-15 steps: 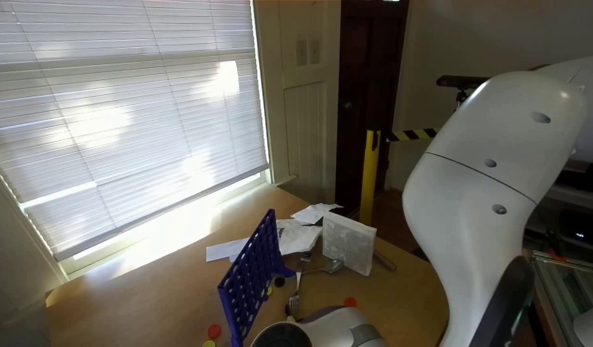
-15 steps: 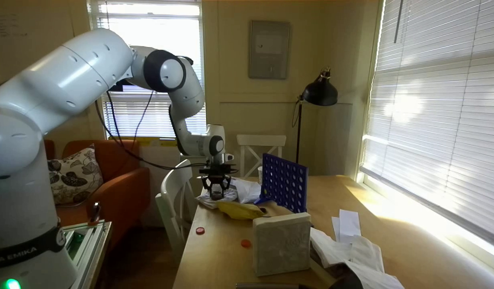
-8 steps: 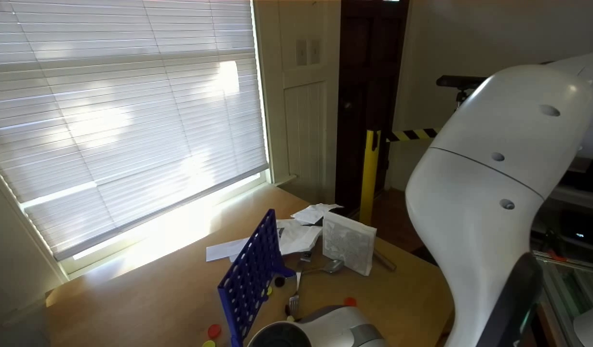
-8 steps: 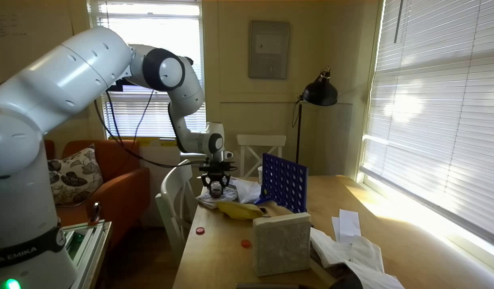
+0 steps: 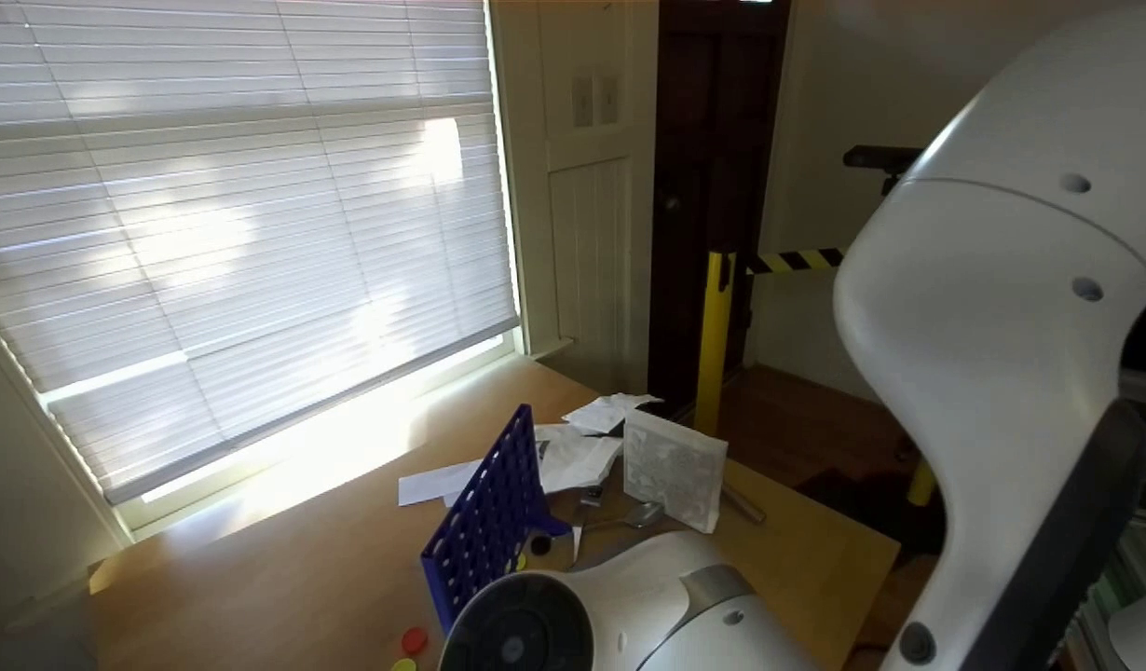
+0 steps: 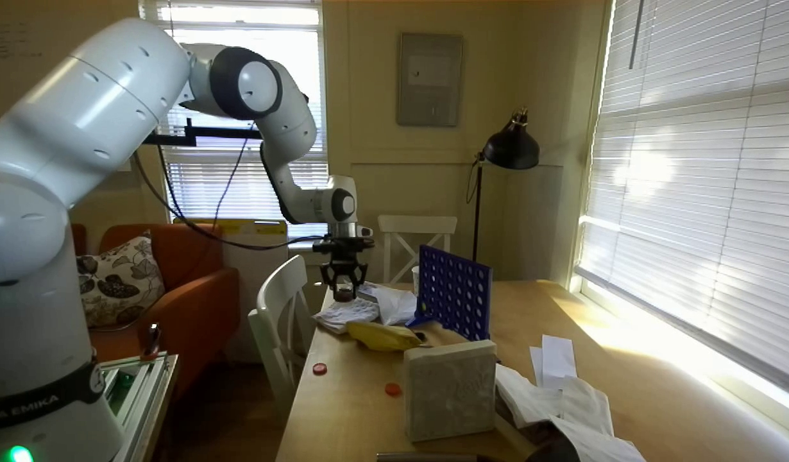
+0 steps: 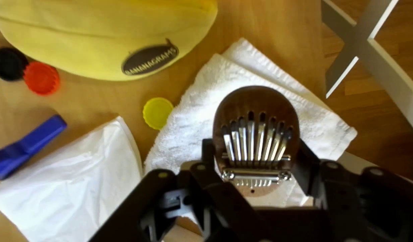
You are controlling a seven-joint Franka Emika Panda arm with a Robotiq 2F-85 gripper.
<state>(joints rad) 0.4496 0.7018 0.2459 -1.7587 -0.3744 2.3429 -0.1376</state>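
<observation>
My gripper (image 7: 255, 154) is shut on a small brown wooden thumb piano (image 7: 257, 101) with metal tines, one finger on each side of it. In an exterior view the gripper (image 6: 344, 285) points down and holds the thumb piano (image 6: 343, 296) above a folded white towel (image 6: 346, 314). The towel (image 7: 179, 141) lies under it in the wrist view. A yellow banana-shaped pouch (image 7: 102, 40) and a yellow disc (image 7: 157, 113) lie beside the towel. A white bag (image 7: 82, 188) lies to the left.
A blue upright game grid (image 6: 455, 292) stands on the table; it also shows in an exterior view (image 5: 489, 517). Red discs (image 6: 392, 389), a pale square block (image 6: 450, 391) and crumpled papers (image 6: 580, 404) are nearer. A white chair (image 6: 282, 327) stands against the table edge.
The arm has risen, lifting the gripper with the thumb piano higher above the towel. In an exterior view the forearm has shifted and now covers the fork and a red disc.
</observation>
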